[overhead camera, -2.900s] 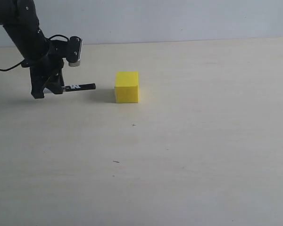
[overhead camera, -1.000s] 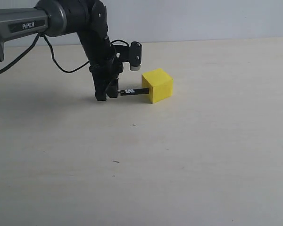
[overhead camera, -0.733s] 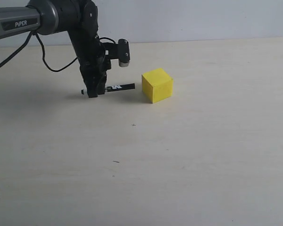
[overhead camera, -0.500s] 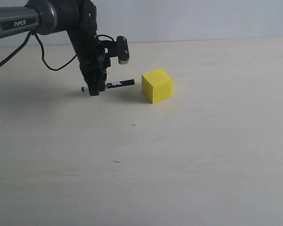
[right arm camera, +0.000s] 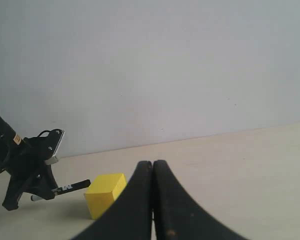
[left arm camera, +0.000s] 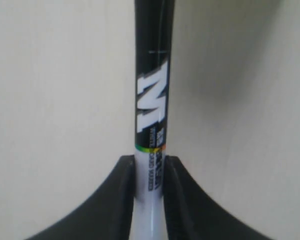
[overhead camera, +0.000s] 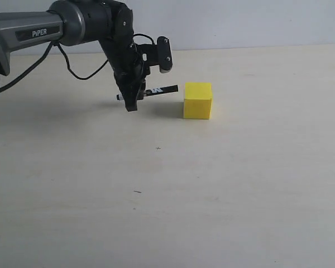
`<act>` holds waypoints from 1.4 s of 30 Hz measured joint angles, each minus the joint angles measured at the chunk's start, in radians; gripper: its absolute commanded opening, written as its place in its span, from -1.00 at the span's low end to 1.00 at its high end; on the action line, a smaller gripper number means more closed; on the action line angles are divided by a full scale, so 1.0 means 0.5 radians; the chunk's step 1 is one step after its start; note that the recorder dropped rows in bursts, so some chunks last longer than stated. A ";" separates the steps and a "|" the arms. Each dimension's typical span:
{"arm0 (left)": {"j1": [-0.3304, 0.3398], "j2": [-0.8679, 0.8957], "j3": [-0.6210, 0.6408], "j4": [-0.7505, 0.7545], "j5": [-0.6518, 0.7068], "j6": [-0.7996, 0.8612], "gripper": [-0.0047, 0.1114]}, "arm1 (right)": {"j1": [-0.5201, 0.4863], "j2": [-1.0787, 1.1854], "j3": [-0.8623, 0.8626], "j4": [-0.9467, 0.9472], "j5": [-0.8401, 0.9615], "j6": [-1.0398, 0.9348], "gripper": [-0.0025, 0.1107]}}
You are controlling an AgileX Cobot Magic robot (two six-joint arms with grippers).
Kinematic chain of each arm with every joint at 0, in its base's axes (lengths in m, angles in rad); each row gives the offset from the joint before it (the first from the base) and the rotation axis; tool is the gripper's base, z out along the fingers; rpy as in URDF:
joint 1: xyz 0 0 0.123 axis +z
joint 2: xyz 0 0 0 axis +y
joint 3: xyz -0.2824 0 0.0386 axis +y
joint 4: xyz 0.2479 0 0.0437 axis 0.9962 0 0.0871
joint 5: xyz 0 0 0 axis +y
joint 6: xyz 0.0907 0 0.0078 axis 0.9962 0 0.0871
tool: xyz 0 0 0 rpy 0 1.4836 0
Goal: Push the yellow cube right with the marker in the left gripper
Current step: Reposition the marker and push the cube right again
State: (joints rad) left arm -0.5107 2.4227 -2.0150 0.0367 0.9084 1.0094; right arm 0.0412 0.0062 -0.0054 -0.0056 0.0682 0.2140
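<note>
Now the cube (overhead camera: 197,101) sits further right than before, so the push landed; the marker (overhead camera: 159,90), pinched in the left gripper (overhead camera: 132,105), hangs just clear.

Bright, soft, even light all round. The left gripper (overhead camera: 132,105) casts only a faint, wide-edged shadow on the table (overhead camera: 223,184), beneath it and on the side away from the yellow cube (overhead camera: 197,101), whose top is brighter than its front. Close up, the gripper fingers are blurred.
</note>
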 measured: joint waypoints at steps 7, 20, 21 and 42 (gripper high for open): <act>0.051 0.000 0.000 0.124 0.126 0.059 -0.92 | 0.000 0.000 0.000 0.000 0.000 0.000 -0.96; 0.031 0.004 -0.191 -0.049 0.379 0.331 -0.92 | 0.000 0.000 0.000 0.000 0.000 0.000 -0.96; 0.035 0.008 -0.211 -0.053 0.398 0.335 -0.92 | 0.000 0.000 0.000 0.000 0.000 0.000 -0.96; 0.035 0.124 -0.358 -0.048 0.526 0.330 -0.92 | 0.000 0.000 0.000 0.000 0.000 0.000 -0.96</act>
State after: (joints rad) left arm -0.4932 2.4847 -2.1942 0.0125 1.1714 1.1743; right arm 0.0412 0.0062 -0.0054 -0.0056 0.0682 0.2140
